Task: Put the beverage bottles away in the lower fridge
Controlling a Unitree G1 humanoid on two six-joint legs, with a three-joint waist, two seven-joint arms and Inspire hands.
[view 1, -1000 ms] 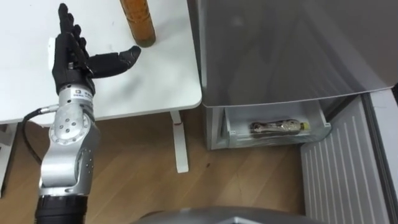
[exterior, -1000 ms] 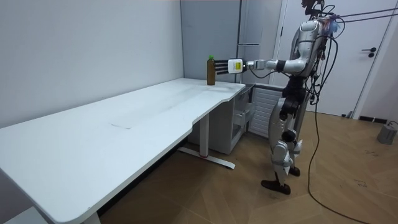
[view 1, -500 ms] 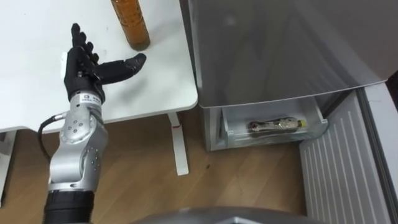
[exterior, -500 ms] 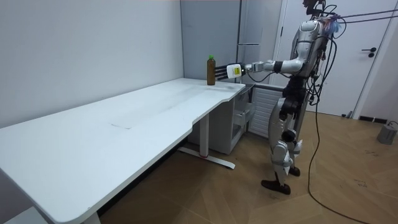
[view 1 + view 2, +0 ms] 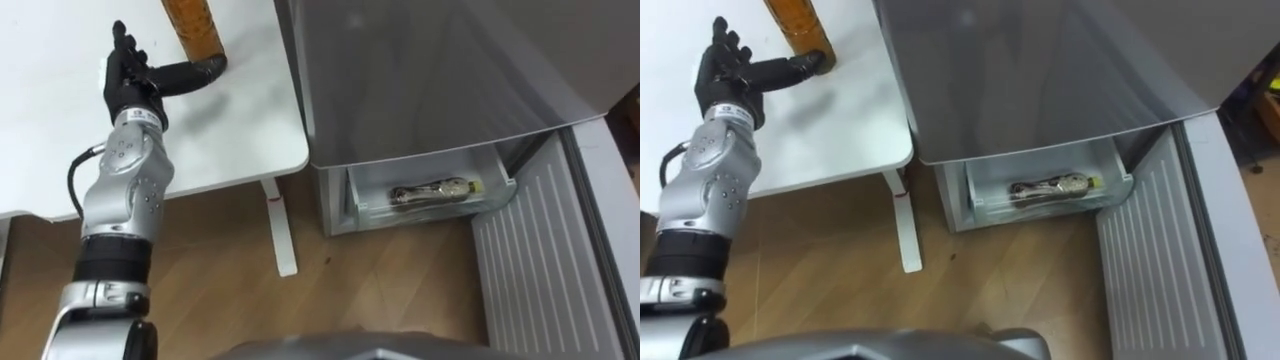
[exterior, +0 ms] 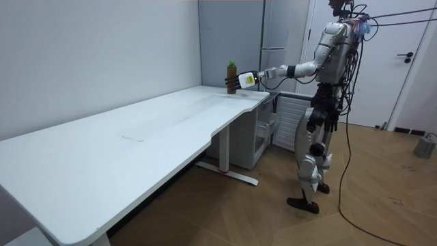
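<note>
Left hand point(image 5: 132, 82) — spread open, gripping nothing, thumb at amber drink bottle point(image 5: 192, 25) on white table point(image 5: 240, 130); second bottle point(image 5: 432, 189) — lay in open fridge drawer point(image 5: 357, 200).

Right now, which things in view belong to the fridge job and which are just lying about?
Job:
brown bottle, upright
left robot hand, open, thumb by the bottle's base
lower fridge drawer, open
second bottle, lying in it

Lying about:
white table under the brown bottle
grey container on the floor

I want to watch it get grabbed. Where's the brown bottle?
At the left eye view's top left, the brown bottle stands on the white table near the grey fridge, the open left hand beside it.
</note>
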